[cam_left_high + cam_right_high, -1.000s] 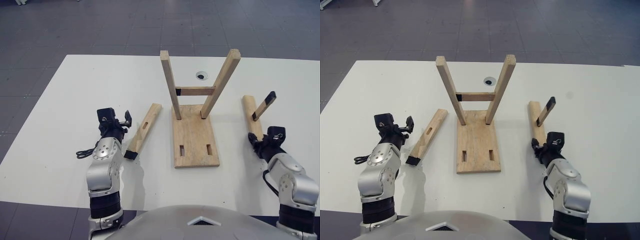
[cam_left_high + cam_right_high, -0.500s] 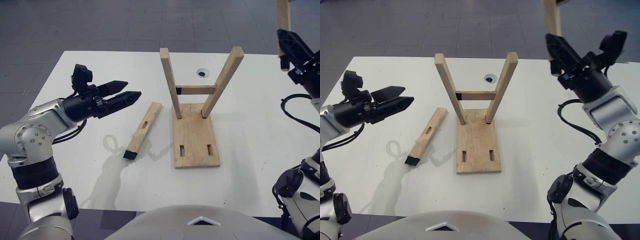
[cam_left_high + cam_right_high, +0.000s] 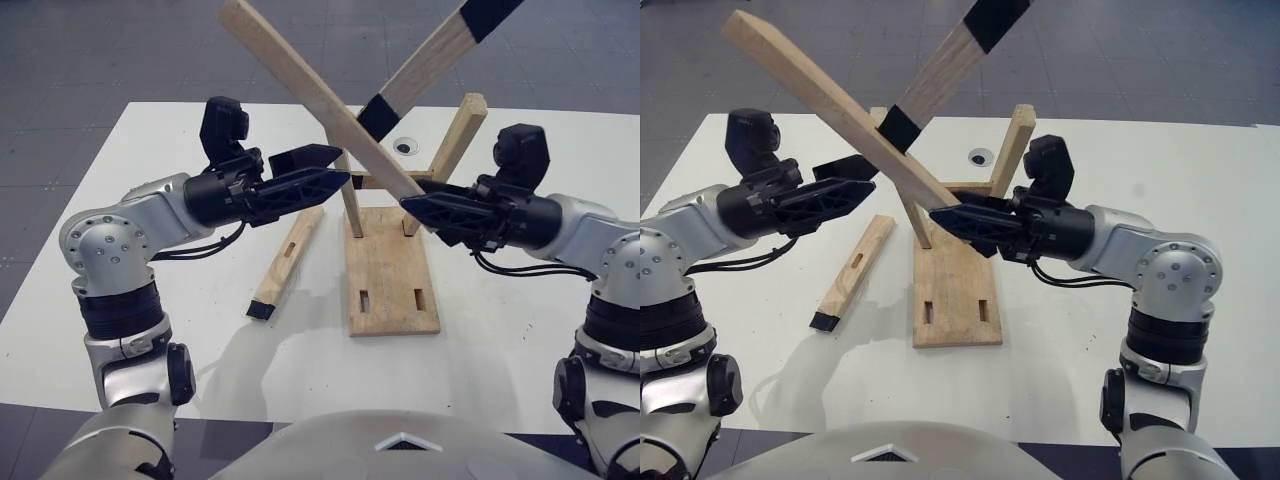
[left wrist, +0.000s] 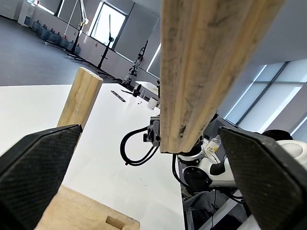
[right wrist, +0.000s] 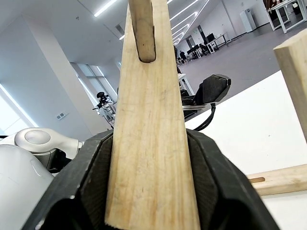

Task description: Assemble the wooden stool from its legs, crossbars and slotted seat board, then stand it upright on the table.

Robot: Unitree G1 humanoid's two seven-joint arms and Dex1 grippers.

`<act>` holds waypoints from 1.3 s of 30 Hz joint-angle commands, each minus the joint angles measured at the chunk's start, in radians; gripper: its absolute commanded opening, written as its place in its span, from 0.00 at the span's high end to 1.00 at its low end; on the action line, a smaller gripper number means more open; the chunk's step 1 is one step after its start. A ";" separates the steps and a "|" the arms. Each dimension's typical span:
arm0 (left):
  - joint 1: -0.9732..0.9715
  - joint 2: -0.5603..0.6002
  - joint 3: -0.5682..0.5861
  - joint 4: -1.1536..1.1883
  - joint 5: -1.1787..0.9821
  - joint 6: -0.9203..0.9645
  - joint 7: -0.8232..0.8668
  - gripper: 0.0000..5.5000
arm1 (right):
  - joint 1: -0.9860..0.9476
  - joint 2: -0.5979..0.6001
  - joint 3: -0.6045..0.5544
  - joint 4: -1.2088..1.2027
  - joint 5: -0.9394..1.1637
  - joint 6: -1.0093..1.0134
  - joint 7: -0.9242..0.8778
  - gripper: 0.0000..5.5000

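**Leg-and-crossbar piece lifted over the seat board**

Raised off the table's (image 3: 500,340) right side within the last second: slotted leg (image 3: 318,97) with black-tipped crossbar (image 3: 432,52) plugged in, now slanting above the seat board (image 3: 390,285). Clamped at its lower end by the right gripper (image 3: 410,207). Flanked by the left gripper (image 3: 345,165), jaws apart around it. Likely still needed: joining the loose leg (image 3: 288,262) before seating both in the free slots (image 3: 365,300).

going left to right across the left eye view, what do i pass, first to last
left hand held above the table → loose leg lying flat on the table → seat board
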 commanded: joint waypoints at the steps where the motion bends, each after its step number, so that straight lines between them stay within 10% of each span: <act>1: -0.026 0.013 -0.017 -0.003 -0.068 0.041 0.001 0.04 | 0.004 -0.001 0.044 -0.011 -0.046 -0.051 0.033 0.63; 10: -0.054 -0.033 -0.028 0.043 -0.164 0.027 0.086 0.04 | 0.025 0.019 0.111 -0.046 -0.061 -0.086 0.027 0.63; 30: -0.033 -0.018 -0.056 0.034 -0.193 0.007 0.129 0.60 | 0.038 0.016 0.126 -0.056 -0.065 -0.117 -0.009 0.63; 39: -0.036 -0.024 -0.059 0.038 -0.192 -0.018 0.139 0.61 | 0.036 0.010 0.122 -0.017 -0.077 -0.097 -0.073 0.55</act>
